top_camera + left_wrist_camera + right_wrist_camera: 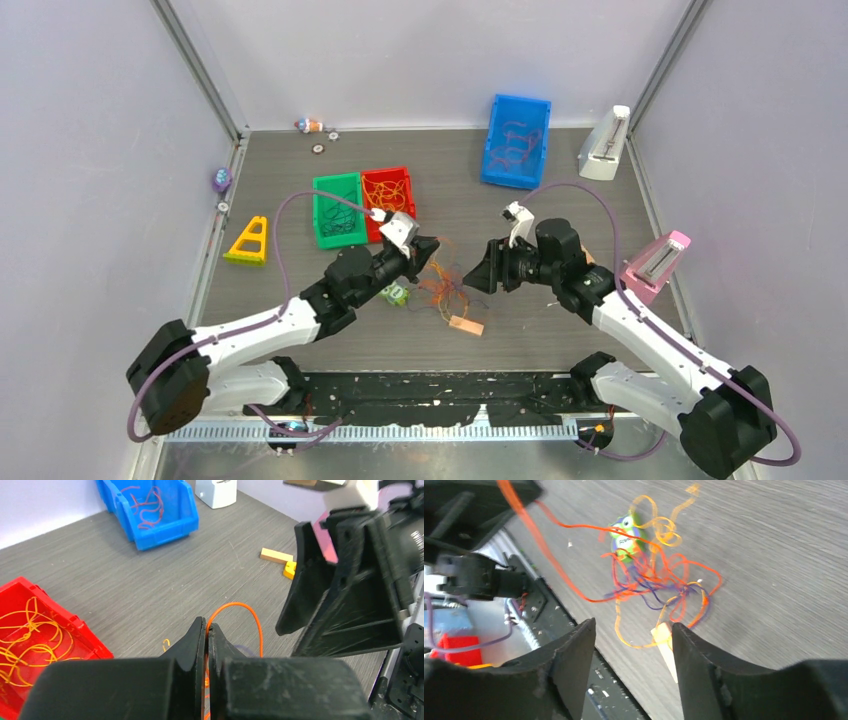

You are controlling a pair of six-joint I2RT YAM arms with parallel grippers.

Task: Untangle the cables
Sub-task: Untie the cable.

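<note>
Between the two grippers, low on the grey table [440, 160], the cables [446, 287] lie in a loose knot of orange, red and dark purple strands. The left gripper [206, 626] hangs just up and to the left of that knot. Its fingers are pressed together on one orange strand [240, 604], which loops out past the fingertips. In the right wrist view this strand slants from the clamp down into the knot, drawn fairly straight. The right gripper [631, 632] sits just right of the knot, fingers apart and holding nothing, its opening turned toward the strands. A small green toy [626, 539] lies at the knot's left edge with strands crossing it. A wooden block [665, 642] lies at the knot's near edge; I cannot tell whether any strand is caught on it.

The coming move likely turns on the line of the held strand. It runs from the left gripper down into the knot, so drawing it free means pulling along that line, away from the knot. The right gripper is the free one and lies close, with the knot below it and slightly to its left. It is well placed to pin the bundle where the strand enters. The toy may get dragged along.
</note>
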